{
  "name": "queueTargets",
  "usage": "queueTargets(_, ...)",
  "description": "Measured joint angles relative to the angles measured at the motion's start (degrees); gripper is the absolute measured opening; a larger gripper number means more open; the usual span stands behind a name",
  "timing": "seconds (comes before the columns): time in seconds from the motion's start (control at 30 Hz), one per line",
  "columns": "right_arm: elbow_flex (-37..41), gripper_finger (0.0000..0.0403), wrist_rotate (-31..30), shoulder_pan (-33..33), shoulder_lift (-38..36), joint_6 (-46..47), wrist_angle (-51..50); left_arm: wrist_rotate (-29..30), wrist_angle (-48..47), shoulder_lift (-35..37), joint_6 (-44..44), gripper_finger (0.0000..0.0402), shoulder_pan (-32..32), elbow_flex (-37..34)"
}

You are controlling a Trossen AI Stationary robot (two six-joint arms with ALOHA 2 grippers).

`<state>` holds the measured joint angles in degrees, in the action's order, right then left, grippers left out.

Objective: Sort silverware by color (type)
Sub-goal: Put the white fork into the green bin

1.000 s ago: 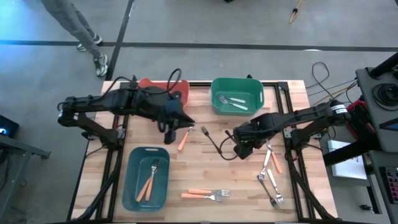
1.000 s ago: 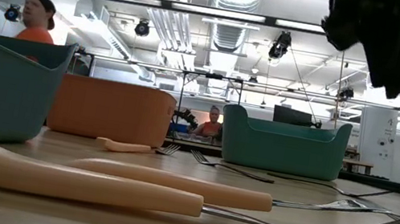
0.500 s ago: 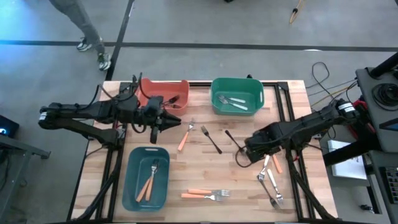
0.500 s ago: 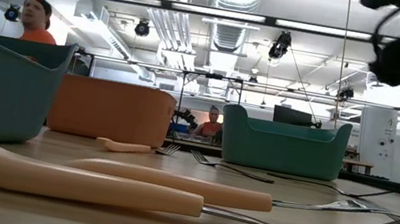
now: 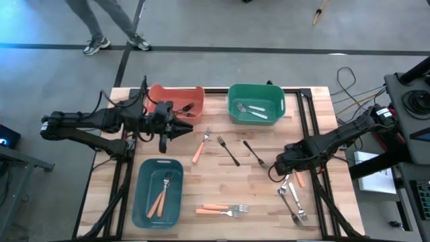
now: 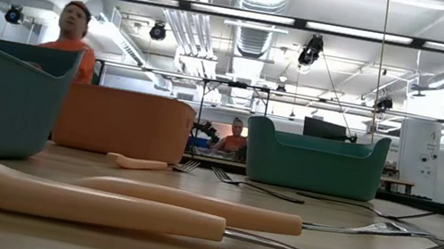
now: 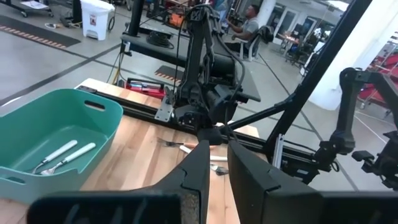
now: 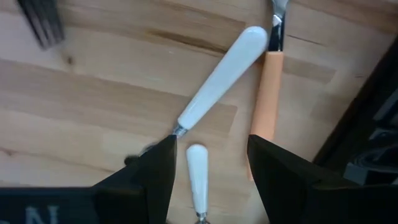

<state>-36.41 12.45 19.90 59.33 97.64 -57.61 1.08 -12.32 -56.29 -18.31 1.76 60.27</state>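
- The silverware is partly sorted, by my reading: two white-handled metal utensils (image 5: pixel 252 110) lie in the green rectangular plastic bin (image 5: pixel 256 103) at 12 o'clock, and two orange-handled metal forks (image 5: pixel 161 195) lie in the blue rectangular plastic bin (image 5: pixel 158 193) at 7 o'clock.
- The orange rectangular plastic bin (image 5: pixel 176 99) at 11 o'clock holds something dark, partly hidden by the left arm.
- Loose on the wooden table (image 5: pixel 222 181): an orange-handled fork (image 5: pixel 200 146) and two all-black forks (image 5: pixel 228 150) mid-table, two orange-handled forks (image 5: pixel 223 209) at 6 o'clock, and a mixed cluster (image 5: pixel 293 191) at 4 o'clock.
- The right gripper (image 5: pixel 283 161) hovers over that cluster, fingers partly open and empty, a white handle (image 8: pixel 221 76) between them.
- The left gripper (image 5: pixel 180 126) sits just beside the orange bin, fingers nearly pressed together; nothing is seen between them.
- Roughly a third looks done.
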Motion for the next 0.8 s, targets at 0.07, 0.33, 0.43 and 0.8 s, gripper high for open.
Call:
queueTargets(0.07,0.9,0.0187,-0.1,0.0,0.1,0.1,0.1,0.0,-0.1,0.0,0.2,0.0040,0.0,0.0)
queueTargets(0.33,5.0,0.0187,-0.4,0.1,2.9,1.9,8.9,1.5,-0.1,-0.6,0.2,0.0040,-0.1,0.0)
queueTargets(0.43,5.7,0.0187,-0.5,0.4,4.8,2.8,9.1,1.5,-0.1,-0.9,0.2,0.0040,-0.2,0.0)
queueTargets(0.8,6.8,0.0187,-0.9,0.4,11.5,1.5,15.0,5.9,0.3,-1.6,1.3,0.0040,-0.2,0.0)
